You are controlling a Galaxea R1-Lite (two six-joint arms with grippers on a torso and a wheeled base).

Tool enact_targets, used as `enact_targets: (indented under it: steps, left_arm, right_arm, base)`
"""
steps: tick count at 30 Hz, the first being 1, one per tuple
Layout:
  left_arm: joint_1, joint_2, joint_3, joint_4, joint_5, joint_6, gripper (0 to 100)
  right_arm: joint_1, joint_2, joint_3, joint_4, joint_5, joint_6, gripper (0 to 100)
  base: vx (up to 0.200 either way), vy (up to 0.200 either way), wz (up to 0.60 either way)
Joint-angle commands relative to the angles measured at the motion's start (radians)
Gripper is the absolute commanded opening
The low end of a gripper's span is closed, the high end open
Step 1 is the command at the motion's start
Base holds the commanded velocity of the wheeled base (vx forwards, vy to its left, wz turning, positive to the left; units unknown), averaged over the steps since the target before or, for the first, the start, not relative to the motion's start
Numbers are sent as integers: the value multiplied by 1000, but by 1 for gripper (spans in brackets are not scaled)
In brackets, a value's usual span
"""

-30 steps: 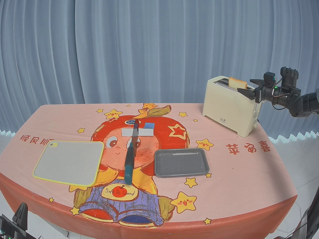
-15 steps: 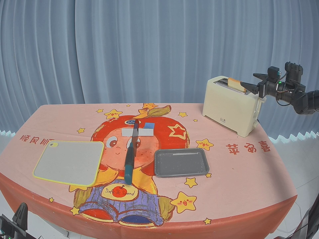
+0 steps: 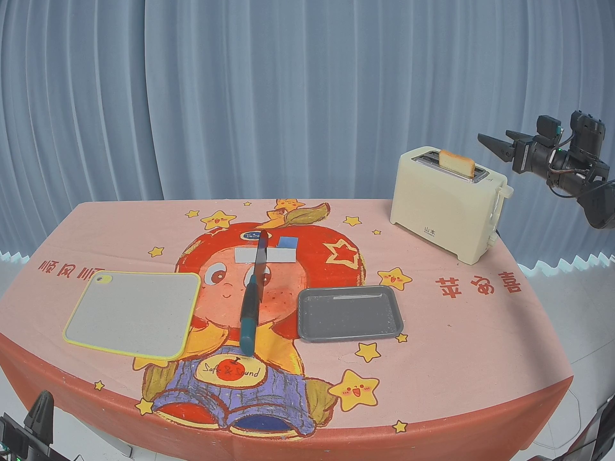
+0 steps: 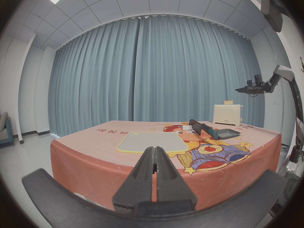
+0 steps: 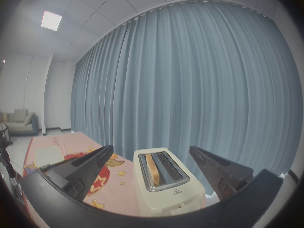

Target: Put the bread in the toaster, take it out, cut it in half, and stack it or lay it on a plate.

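Right claw (image 5: 150, 148) spread wide, empty, apart from toaster (image 5: 167, 192) holding bread (image 5: 152, 172); left claw (image 4: 155, 148) pressed together.

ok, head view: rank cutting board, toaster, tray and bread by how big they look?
1-2. Cutting board and toaster: they look about alike. The toaster sits farther back, so no firm order between them.
3. Tray.
4. Bread: only its top shows above the toaster slot.

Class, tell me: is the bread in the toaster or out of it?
In. The bread stands upright in one slot of the toaster, its top edge showing above the rim.
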Motion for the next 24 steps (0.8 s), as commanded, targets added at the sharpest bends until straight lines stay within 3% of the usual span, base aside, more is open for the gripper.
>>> enact_targets:
  steps: [1,4,8,9,14,16,20,24]
  left_arm:
    - [1,1,18,0,0,-1,0]
    - [1,1,18,0,0,-1,0]
    - [1,1,18,0,0,-1,0]
    - [1,1,18,0,0,-1,0]
    - [1,1,18,0,0,-1,0]
    - [1,1,18,0,0,-1,0]
    - [1,1,18,0,0,-1,0]
    - [1,1,18,0,0,-1,0]
  right_arm:
    - [8,-78,85,-71,-10,70,100]
    - [35,-127,157,-120,-22,125,100]
    - [38,-183,226,-153,-27,140,100]
    - [32,-194,248,-159,-25,142,0]
    - [11,-211,305,-190,-30,159,0]
    - [-11,-206,380,-271,-58,194,0]
    - [-17,-177,496,-426,-64,202,0]
    - [-23,-88,507,-591,-73,189,0]
  base:
    - [0,0,0]
    - [0,0,0]
    - [0,0,0]
    - [0,0,0]
    - [0,0,0]
    - [0,0,0]
    - [0,0,0]
    - [0,0,0]
